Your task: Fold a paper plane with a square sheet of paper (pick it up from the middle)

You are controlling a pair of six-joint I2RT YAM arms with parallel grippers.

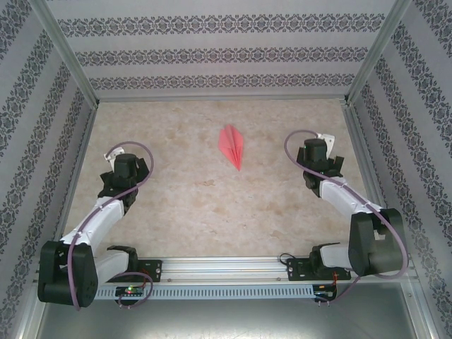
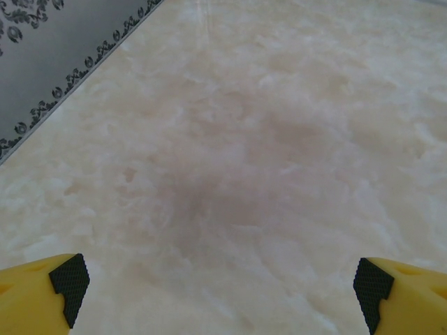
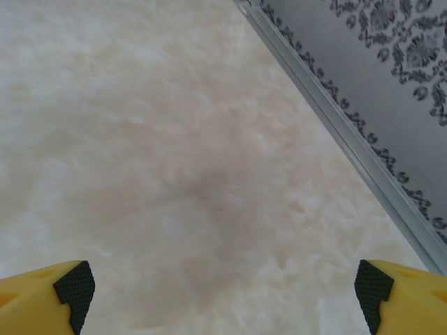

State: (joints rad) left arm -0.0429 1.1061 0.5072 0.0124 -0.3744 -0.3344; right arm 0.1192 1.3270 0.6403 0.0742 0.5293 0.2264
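The square sheet of paper lies folded as a salmon-pink paper plane (image 1: pixel 232 146) on the marble-patterned table, a little behind its middle, with the pointed nose toward the near side. Nothing holds it. My left gripper (image 1: pixel 121 154) hovers well to its left. In the left wrist view the left gripper (image 2: pixel 222 289) is open, its yellow fingers (image 2: pixel 42 296) wide apart over bare table. My right gripper (image 1: pixel 318 148) hovers well to the right of the plane. The right wrist view shows the right gripper (image 3: pixel 223 289) open too, with nothing between its fingers (image 3: pixel 401 293).
Patterned walls with aluminium posts (image 1: pixel 63 53) enclose the table on three sides. A wall rail (image 3: pixel 335 125) runs close beside the right gripper, and the left wall's base (image 2: pixel 70 91) lies near the left one. The arm bases sit on a rail (image 1: pixel 226 268) at the near edge.
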